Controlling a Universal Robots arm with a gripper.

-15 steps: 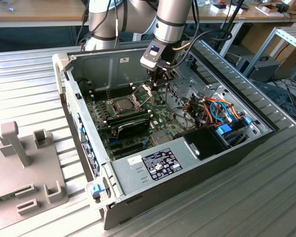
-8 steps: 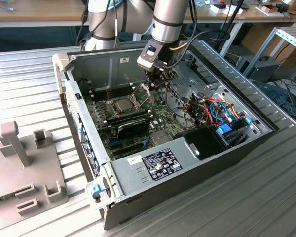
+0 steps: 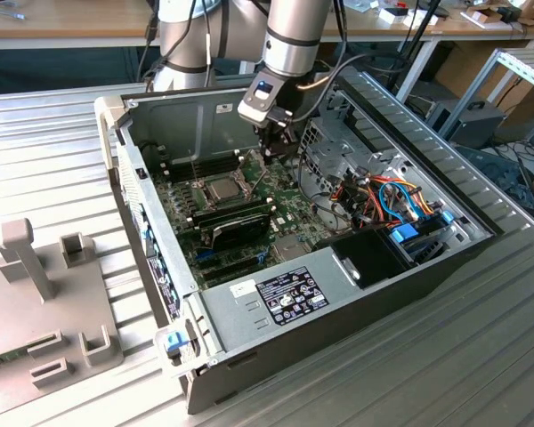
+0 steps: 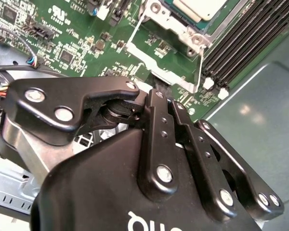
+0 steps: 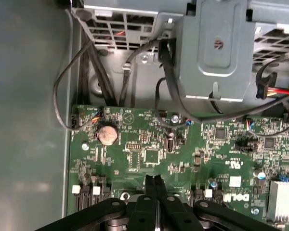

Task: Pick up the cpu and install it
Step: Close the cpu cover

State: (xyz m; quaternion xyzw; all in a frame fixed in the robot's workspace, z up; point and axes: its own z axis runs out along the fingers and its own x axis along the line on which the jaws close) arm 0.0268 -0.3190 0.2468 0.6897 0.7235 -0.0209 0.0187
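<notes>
Silvery cpu [image 3: 224, 188] in its socket [image 4: 180, 26], black memory slots [image 4: 250, 36] alongside; gripper [image 5: 155, 182] above green board [image 5: 135, 144], fingers [image 5: 150, 187] clenched, empty.

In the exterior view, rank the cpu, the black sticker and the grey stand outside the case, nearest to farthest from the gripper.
1. The cpu, right beside the gripper.
2. The black sticker, at the near end of the case.
3. The grey stand, at the exterior view's left.

Fine print, too small to read, covers a black label [image 3: 292, 297] and a white sticker [image 3: 242, 288] on the power supply [image 3: 227, 318]. White lettering [image 5: 233, 198] marks the motherboard [image 5: 135, 159].
</notes>
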